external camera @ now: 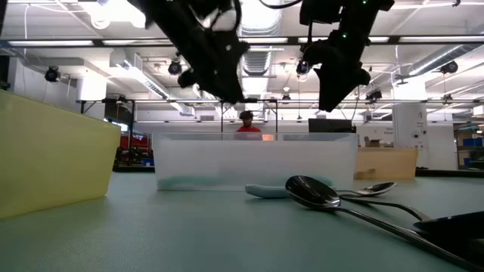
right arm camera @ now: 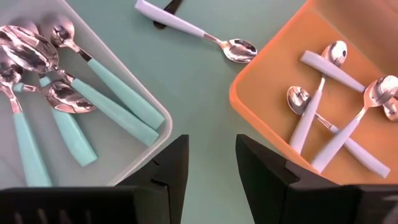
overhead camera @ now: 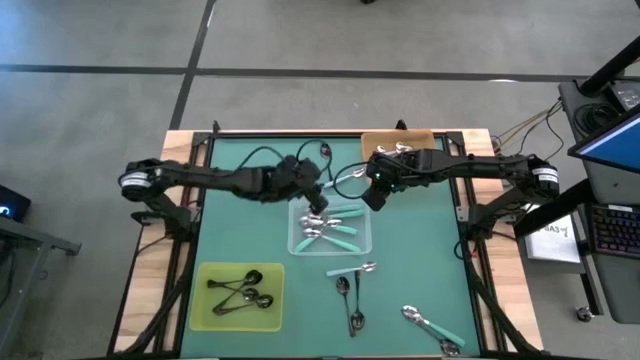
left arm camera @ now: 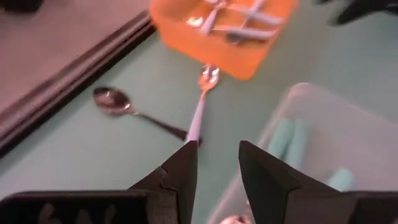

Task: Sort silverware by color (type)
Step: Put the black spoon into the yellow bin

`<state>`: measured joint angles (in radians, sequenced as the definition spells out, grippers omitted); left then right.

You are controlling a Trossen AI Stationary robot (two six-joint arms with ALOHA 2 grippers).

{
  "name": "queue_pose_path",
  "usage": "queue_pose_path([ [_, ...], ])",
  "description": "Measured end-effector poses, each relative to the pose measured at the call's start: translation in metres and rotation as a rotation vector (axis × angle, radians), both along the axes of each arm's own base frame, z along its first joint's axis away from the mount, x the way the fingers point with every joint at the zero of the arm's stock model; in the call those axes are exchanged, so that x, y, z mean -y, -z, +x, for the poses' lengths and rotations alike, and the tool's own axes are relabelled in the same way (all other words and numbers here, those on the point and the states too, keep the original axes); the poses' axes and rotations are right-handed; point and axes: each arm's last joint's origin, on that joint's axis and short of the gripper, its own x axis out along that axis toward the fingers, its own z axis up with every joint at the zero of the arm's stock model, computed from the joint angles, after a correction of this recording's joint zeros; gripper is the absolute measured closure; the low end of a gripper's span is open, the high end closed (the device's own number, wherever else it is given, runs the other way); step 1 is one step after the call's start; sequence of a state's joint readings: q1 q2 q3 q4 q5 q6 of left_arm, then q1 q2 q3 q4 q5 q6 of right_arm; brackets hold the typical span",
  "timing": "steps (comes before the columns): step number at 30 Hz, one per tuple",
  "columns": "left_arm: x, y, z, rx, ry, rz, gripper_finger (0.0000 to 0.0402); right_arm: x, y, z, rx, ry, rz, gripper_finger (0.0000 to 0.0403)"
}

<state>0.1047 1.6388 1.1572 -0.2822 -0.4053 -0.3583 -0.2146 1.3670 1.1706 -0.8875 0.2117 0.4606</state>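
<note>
Still unsorted, a pale-handled spoon [right arm camera: 198, 34] lies on the mat between the clear tray [overhead camera: 298, 243] and orange tray [right arm camera: 249, 106]. Above it, the right gripper [right arm camera: 211, 165] hovers half-open, empty; lowering squarely astride the handle seems best. The left gripper [left arm camera: 214, 171], open, probably empty, sits over the clear tray's far-left corner.

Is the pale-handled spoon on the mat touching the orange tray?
Apart. The right wrist view shows green mat between the pale-handled spoon and the orange tray.

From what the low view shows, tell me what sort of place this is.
Likely a large robotics lab or workshop hall: exposed ceiling ducts and strip lights overhead, a wooden-edged test table on a bare concrete floor, and a computer keyboard beside it.
</note>
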Motion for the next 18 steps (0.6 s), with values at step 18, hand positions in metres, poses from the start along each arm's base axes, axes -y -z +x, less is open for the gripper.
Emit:
queue_pose_path([
  [18,-0.083,0.072,0.065,-0.308,-0.047,-0.107,0.0298,-0.001,-0.001,-0.002,-0.049,-0.111,-0.037,0.0279],
])
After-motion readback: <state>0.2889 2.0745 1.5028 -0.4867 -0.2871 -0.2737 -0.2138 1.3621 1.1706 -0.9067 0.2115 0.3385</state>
